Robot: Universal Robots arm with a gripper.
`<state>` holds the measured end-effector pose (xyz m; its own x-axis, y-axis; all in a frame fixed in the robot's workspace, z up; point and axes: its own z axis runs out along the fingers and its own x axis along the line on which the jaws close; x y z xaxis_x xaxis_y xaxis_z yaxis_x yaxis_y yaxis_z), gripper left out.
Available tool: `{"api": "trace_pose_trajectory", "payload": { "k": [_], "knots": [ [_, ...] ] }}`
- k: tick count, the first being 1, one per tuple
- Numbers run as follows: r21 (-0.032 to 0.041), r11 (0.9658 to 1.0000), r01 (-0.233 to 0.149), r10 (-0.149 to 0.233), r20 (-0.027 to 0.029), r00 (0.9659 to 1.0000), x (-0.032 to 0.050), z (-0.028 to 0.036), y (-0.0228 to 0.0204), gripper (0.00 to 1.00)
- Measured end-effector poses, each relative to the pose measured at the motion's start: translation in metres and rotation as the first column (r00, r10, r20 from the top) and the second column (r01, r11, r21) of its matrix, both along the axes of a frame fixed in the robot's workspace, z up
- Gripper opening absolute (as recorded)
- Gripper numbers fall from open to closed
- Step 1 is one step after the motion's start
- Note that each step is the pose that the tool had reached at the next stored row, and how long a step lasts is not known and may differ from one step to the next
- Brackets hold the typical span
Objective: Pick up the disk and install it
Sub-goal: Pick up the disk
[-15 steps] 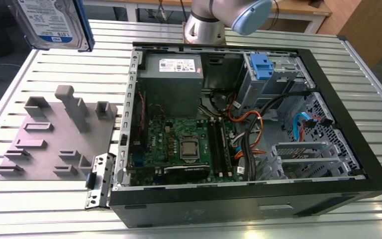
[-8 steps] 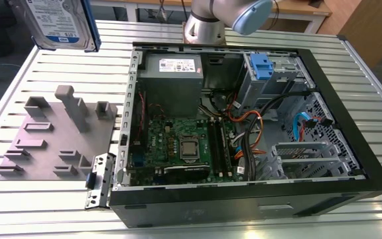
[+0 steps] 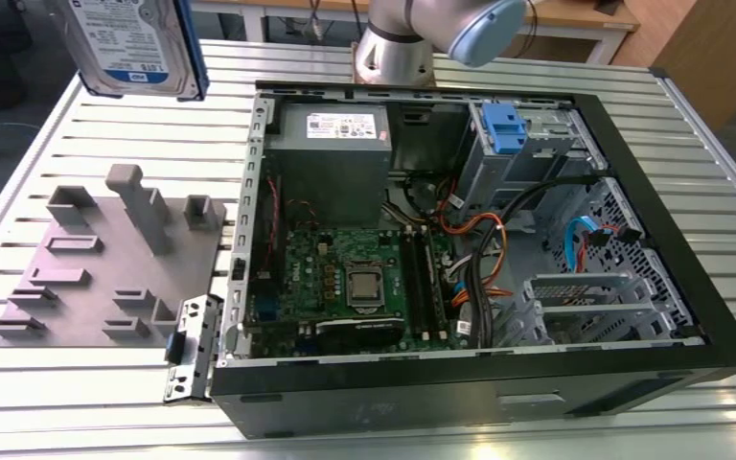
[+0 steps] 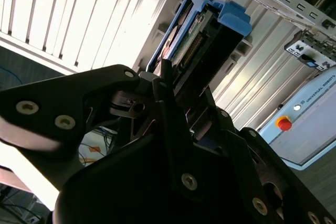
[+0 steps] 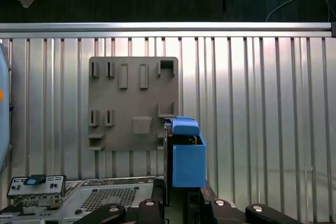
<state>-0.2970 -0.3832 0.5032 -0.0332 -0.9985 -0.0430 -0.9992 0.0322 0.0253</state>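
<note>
Gripper (image 4: 184,92) closed on the disk (image 3: 127,43), held clear of the tabletop (image 3: 726,182), over the grey fixture plate (image 5: 131,103) (open PC case (image 3: 471,240) just beside it).

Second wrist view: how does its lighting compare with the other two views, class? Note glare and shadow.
In the second wrist view, glare whitens the table behind the disk, and the gripper clamping it looks nearly black; in the exterior view the table is evenly lit, the computer case dimmer inside; in the first wrist view the slats carry bright streaks, the gray plate none.
</note>
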Motion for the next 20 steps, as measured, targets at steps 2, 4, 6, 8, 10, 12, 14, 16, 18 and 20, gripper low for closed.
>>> {"api": "trace_pose_trajectory", "payload": {
  "k": [2, 4, 6, 8, 10, 12, 14, 16, 18, 20],
  "knots": [
    [0.0001, 1.0, 0.0, 0.0, 0.0001, 1.0, 0.0039, -0.0001, 0.0, 0.35],
    [0.0001, 1.0, 0.0, 0.0, 0.0, 1.0, 0.0075, -0.0001, 0.0, 0.35],
    [0.0001, 1.0, 0.0, 0.0, 0.0001, 1.0, 0.011, -0.0001, 0.0, 0.35],
    [0.0001, 1.0, 0.0, 0.0, 0.0, 1.0, 0.0147, -0.0001, 0.0, 0.35],
    [0.0001, 1.0, 0.0, 0.0, 0.0001, 1.0, 0.0185, -0.0002, 0.0, 0.35],
    [0.0, 1.0, 0.0, 0.0, 0.0, 1.0, 0.0222, -0.0002, 0.0, 0.35],
    [0.0001, 1.0, 0.0, 0.0, 0.0001, 1.0, 0.0261, -0.0003, 0.0, 0.35],
    [0.0001, 1.0, 0.0, 0.0, 0.0001, 1.0, 0.0297, -0.0004, 0.0, 0.35],
    [0.0001, 1.0, 0.0, 0.0, 0.0001, 1.0, 0.0332, -0.0004, 0.0, 0.35],
    [0.0001, 1.0, 0.0, 0.0, 0.0001, 1.0, 0.0369, -0.0005, 0.0, 0.35]
  ]
}}
